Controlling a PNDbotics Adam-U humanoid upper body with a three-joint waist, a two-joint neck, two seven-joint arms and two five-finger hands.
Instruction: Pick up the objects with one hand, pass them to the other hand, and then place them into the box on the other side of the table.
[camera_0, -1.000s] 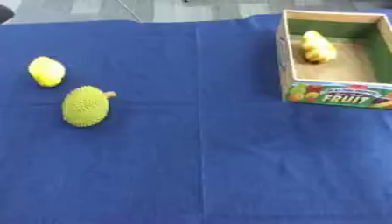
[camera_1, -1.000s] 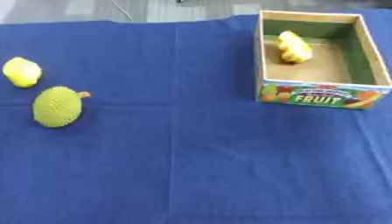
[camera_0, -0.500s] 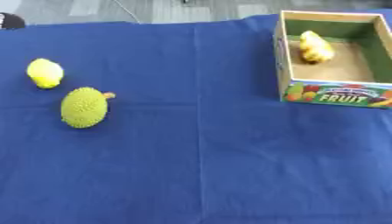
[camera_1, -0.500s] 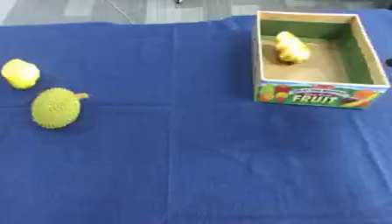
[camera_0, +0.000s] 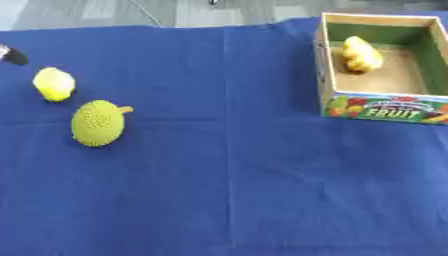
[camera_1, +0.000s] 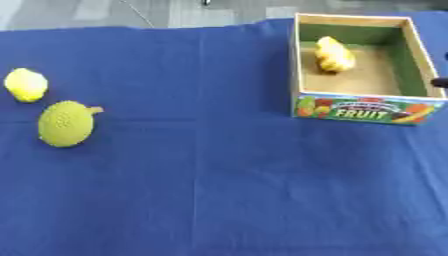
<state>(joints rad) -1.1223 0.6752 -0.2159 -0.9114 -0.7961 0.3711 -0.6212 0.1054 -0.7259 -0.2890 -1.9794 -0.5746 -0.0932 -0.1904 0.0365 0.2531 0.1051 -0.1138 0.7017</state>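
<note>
A yellow lemon (camera_0: 54, 84) lies on the blue cloth at the far left. Just in front of it and to its right lies a green bumpy fruit (camera_0: 98, 123) with a short stem. The open cardboard box (camera_0: 385, 107), labelled FRUIT on its front wall, stands at the far right with a yellow fruit (camera_0: 360, 54) inside. Only a dark tip of my left hand (camera_0: 9, 55) shows at the left edge, a little behind and left of the lemon. A dark tip of my right hand (camera_1: 440, 82) shows at the right edge beside the box. Neither hand touches anything.
The blue cloth (camera_0: 227, 190) covers the whole table, and its far edge meets grey floor at the top of the view. A fold line runs down the cloth's middle.
The tip of my left hand has come nearer along the left edge, toward the lemon. A tip of my right hand has appeared beside the box. The fruits and box have not moved.
</note>
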